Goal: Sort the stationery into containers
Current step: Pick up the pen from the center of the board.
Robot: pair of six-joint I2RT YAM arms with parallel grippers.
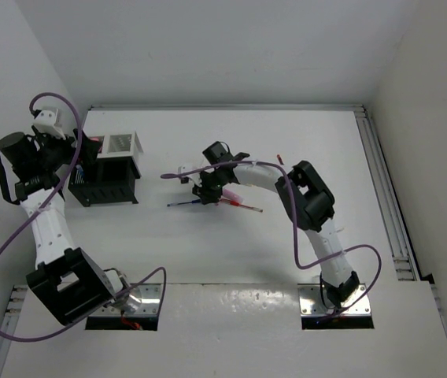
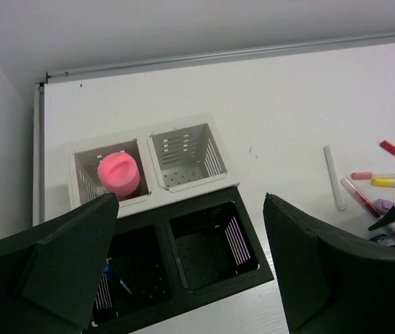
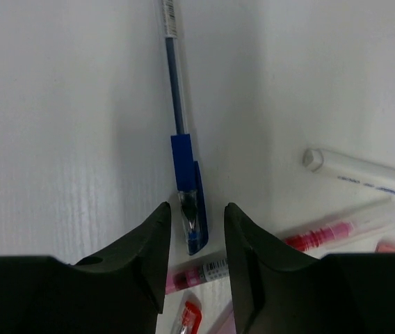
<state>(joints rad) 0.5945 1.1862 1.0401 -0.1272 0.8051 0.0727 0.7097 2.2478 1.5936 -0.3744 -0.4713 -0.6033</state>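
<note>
Stationery (image 1: pixel 239 205) was scattered near the middle of a white table (image 1: pixel 286 142), walled in white on three sides. Toward its far left corner a black organizer (image 1: pixel 105 185) was joined to a white perforated bin (image 1: pixel 119 144), with a pink piece (image 2: pixel 119 174) stood in one cell. The left gripper (image 2: pixel 189 209) was held wide and empty above them. The right gripper (image 3: pixel 196 209) was set narrowly astride the cap of a blue pen (image 3: pixel 183 160), thin gaps showing. The pen was laid pointing toward the table's left edge.

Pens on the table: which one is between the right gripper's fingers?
The blue-capped pen: its cap end lies between the right gripper's fingers; the red pen and white pen lie aside.
</note>
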